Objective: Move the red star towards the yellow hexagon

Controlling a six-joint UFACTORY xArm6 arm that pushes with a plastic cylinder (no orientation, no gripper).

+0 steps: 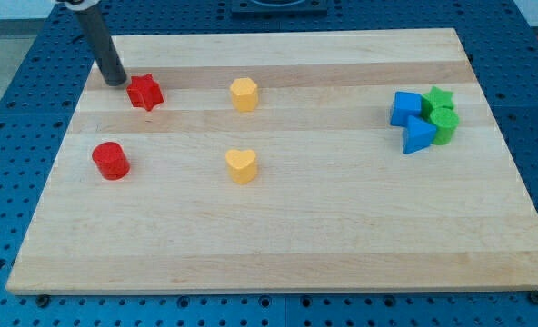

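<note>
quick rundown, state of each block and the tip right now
my tip: down on the board, just left of the red star
red star: flat, left of the yellow hexagon
yellow hexagon: alone
red cylinder: upright
yellow heart: alone

Bright, even, from overhead. Soft, short shadows under every block on the pale worktop [278, 227]. No glare, no hot spots. Sharp across the middle; slight softness at the view's top edge.

My tip [114, 82] sits just left of the red star [145, 92], yellow hexagon [244, 94] rightward.
</note>
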